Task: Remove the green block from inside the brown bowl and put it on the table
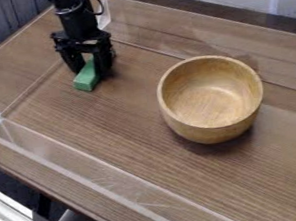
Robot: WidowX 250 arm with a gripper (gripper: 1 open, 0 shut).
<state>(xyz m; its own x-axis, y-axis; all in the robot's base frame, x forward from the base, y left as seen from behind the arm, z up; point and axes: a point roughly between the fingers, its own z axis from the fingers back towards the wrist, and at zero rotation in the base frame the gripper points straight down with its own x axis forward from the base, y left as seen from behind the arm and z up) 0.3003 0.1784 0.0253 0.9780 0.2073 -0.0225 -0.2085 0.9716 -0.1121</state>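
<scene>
Wood-grain table [100,138], single camera view: the green block [88,77] lies on the tabletop at far left, well apart from the brown bowl [211,96], which is empty. The gripper [87,66] straddles the block, jaws apart. Placement appears complete; next, lift clear.

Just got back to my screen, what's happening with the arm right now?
The gripper points straight down over the green block, which rests on the table left of the bowl. Its jaws stand open on either side of the block. The bowl is empty, so the block looks placed; only pulling the arm away seems left.
</scene>
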